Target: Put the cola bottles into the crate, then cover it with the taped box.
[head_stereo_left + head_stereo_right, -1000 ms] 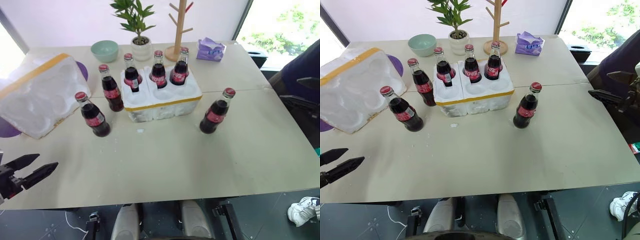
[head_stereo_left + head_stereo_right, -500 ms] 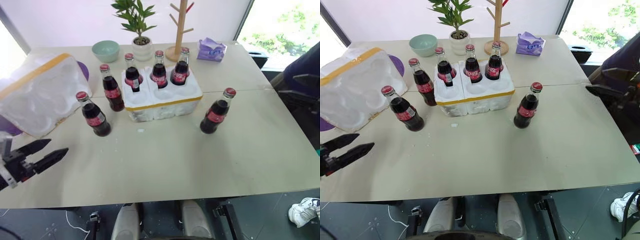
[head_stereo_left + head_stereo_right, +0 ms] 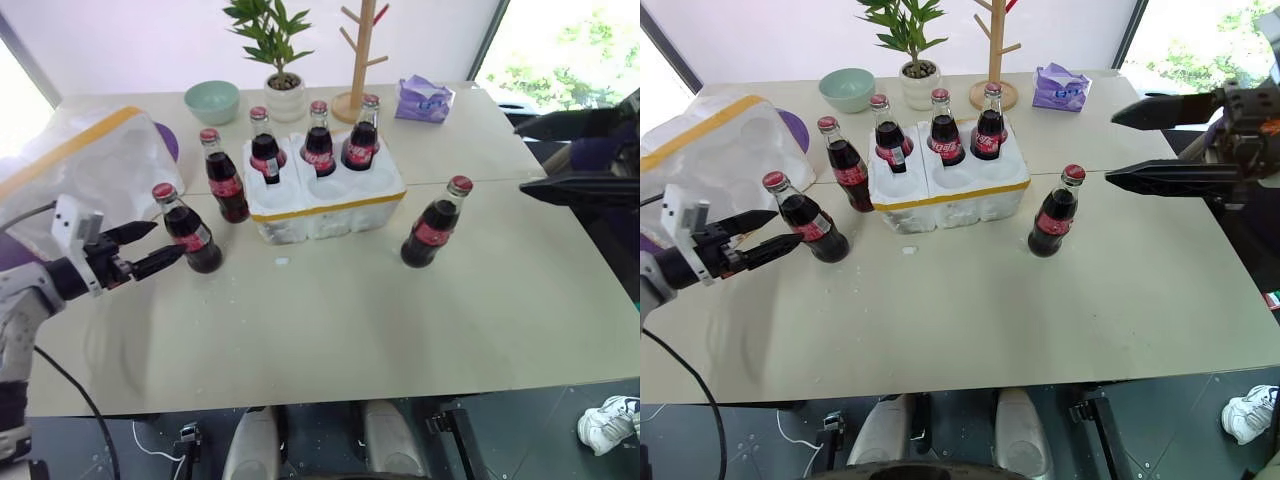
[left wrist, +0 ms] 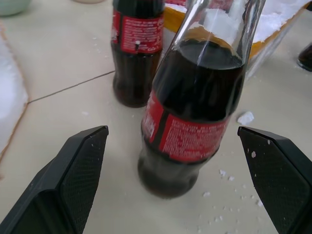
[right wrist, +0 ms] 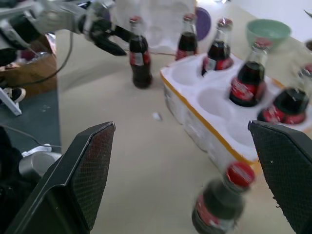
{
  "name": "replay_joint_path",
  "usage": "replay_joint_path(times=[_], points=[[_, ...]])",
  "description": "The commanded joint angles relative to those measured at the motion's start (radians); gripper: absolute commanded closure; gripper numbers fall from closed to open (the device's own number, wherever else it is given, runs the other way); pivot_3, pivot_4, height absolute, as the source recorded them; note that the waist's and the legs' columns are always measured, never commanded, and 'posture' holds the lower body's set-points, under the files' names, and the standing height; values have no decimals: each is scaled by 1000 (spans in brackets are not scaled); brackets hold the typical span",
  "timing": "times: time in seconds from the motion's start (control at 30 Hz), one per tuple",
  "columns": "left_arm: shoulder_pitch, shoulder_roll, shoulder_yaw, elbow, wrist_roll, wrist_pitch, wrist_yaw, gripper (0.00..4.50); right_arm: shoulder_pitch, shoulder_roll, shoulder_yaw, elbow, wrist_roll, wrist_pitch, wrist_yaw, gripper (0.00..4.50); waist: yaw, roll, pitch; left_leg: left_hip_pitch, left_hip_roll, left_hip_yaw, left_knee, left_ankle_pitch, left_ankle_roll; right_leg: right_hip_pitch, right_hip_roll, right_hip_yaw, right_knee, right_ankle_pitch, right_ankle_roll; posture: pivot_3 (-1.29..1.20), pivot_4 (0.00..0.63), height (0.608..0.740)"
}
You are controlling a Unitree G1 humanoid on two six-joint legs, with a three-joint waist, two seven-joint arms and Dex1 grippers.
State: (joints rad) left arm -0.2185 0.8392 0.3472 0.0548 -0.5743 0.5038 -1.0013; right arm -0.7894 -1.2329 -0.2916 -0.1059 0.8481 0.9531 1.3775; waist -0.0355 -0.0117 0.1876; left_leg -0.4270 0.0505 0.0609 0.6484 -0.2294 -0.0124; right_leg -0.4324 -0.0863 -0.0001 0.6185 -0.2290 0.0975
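While three cola bottles stood in the back wells of the crate [image 3: 322, 190], the job was only half done: the table [image 3: 330, 310] carried three more loose bottles, and the taped box [image 3: 75, 185] lay tilted just beyond the left gripper [image 3: 143, 248], on its outer side, not yet set over anything. The crate sat ahead of both grippers, between them, its three front wells empty.

Largest change from a second earlier: the right gripper [image 3: 1140, 142] had swung in from the table's right edge and now hung with its two fingers spread wide, pointing across at the bottle [image 3: 1052, 212] that stood alone beside the crate, just short of its cap and not touching it. The left gripper had pushed forward from the near left corner; its fingers, likewise spread, flanked the nearest loose bottle [image 4: 195, 97] without contact, the glass sitting square between them in the left wrist view. A second loose bottle [image 3: 223, 176] stood just behind that one, next to the crate's left end. Neither bottle, crate nor box had shifted. Small white crumbs [image 3: 281, 262] dotted the tabletop beyond the left fingertips.
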Motion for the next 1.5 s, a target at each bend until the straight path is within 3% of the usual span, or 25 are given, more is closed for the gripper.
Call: replay_joint_path(times=[0.03, 0.33, 0.43, 0.5, 0.73, 0.93, 1.1, 1.2, 1.33, 1.5], points=[[-51, -3, -38, 42, 24, -43, -36, 45, -40, 10, -49, -65, 85, 44, -52, 0, 0, 0, 0, 0, 0, 0, 0, 0, 0, 0, 0, 0, 0, 0, 0, 0, 150, 740], [-171, -77, -155, 147, 95, -108, -58, 45, -74, 49, -11, -116, 142, 61, -140, 0, 20, -1, 0, 0, 0, 0, 1, 0, 0, 0, 0, 0, 0, 0, 0, 0, 150, 740], [-165, -67, -149, 141, 87, -106, -83, 795, -70, 52, -8, -126, 151, 66, -154, 0, 22, -1, 0, 0, 0, 0, 1, 0, 0, 0, 1, 0, 1, 0, 0, 0, 150, 740], [-151, -48, -143, 124, 86, -98, -91, 1623, -65, 53, -9, -131, 155, 69, -163, 0, 23, -1, 0, 0, 0, 0, 1, 0, 0, 0, 1, 0, 1, 0, 0, 0, 150, 740], [-141, 74, -85, 13, -26, 54, -189, 1660, -24, 61, -16, -159, 152, 42, -179, 0, 18, -2, 1, 0, 1, 0, 1, 0, 0, 0, 1, 0, 1, 0, 0, 0, 150, 740], [-355, 156, -113, -24, -186, 266, -314, 1660, 2, 78, -2, -169, 131, 11, -196, 0, 32, -5, 2, -3, 0, -2, 3, 0, 0, -1, 1, -1, 2, 0, 0, 0, 150, 740], [-680, 9, -214, 41, -202, 319, -302, 1660, 24, 99, -4, -187, 141, 5, -231, 0, 49, -5, 2, -4, -1, -1, 7, 0, 1, 0, 1, -1, 2, 2, 4, 0, 150, 740], [-846, -177, -272, 157, -117, 262, -168, 1660, 29, 112, -19, -195, 150, 12, -270, 0, 50, -6, 2, -6, 0, -4, 12, 0, 2, 1, 3, 0, 4, 3, 6, 0, 150, 740], [-962, -361, -334, 326, 26, 158, 3, 1660, 55, 116, -47, -213, 162, 20, -311, 0, 47, -6, 3, -8, -1, -7, 17, 0, 2, 1, 4, -1, 7, 2, 6, 0, 150, 740], [-1018, -517, -362, 504, 142, 20, 119, 1660, 94, 117, -92, -240, 195, 35, -365, 0, 36, -6, 3, -9, 0, -7, 16, 0, 2, -2, 4, 0, 11, 3, 7, 0, 150, 740]])
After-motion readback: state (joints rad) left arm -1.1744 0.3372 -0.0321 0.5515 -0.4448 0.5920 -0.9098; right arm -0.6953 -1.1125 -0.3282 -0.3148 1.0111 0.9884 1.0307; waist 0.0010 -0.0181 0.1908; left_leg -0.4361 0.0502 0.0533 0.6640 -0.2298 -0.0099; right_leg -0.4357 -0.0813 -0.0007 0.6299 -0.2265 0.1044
